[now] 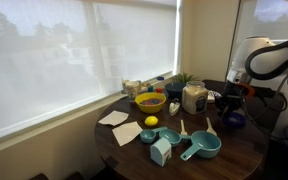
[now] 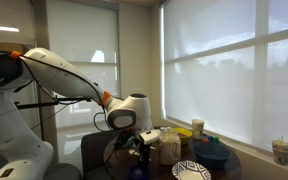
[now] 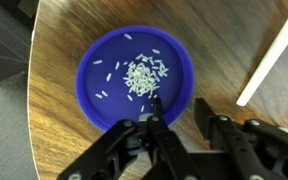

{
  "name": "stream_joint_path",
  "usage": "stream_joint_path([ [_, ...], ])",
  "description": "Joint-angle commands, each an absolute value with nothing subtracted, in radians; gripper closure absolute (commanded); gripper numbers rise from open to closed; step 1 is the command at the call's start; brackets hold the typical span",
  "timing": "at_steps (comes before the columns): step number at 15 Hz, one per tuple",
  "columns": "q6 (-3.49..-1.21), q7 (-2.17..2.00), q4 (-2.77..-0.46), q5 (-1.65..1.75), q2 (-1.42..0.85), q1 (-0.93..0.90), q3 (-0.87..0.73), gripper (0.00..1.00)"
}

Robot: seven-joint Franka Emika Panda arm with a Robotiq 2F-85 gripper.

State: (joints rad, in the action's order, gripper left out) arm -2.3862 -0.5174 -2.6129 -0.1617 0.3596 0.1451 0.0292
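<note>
A blue bowl [image 3: 104,75] holding a small scatter of white rice grains [image 3: 144,75] sits on the round wooden table [image 3: 54,60]. In the wrist view my gripper [image 3: 177,108] straddles the bowl's near right rim. One finger [image 3: 156,108] is inside the bowl and stands off from the rim. The other finger [image 3: 202,112] is outside, right beside the rim. The jaws are partly closed with a gap still showing. In an exterior view the gripper [image 1: 234,100] hangs over the bowl [image 1: 232,119] at the table's far right. The gripper partly hides the bowl in an exterior view [image 2: 136,140].
A white stick-like object [image 3: 269,60] lies to the right of the bowl. The table also carries a yellow bowl [image 1: 150,101], a lemon [image 1: 151,122], a jar [image 1: 194,97], teal measuring cups [image 1: 199,148] and napkins [image 1: 119,120]. The table edge [image 3: 29,110] runs on the left.
</note>
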Motion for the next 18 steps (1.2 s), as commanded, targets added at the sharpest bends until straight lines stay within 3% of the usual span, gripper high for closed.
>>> stream_joint_path([
  [1, -2.395, -0.557, -2.603, -0.127, 0.345, 0.154, 0.044, 0.56],
  [4, -2.391, -0.558, -2.601, -0.128, 0.348, 0.151, 0.045, 0.54],
  [8, -2.384, -0.558, -2.600, -0.131, 0.353, 0.147, 0.045, 0.37],
  [13, -2.382, -0.560, -2.597, -0.140, 0.356, 0.142, 0.048, 0.37],
  [15, -2.381, -0.561, -2.595, -0.141, 0.356, 0.141, 0.050, 0.43],
  [18, -2.382, -0.562, -2.595, -0.142, 0.352, 0.141, 0.051, 0.69],
])
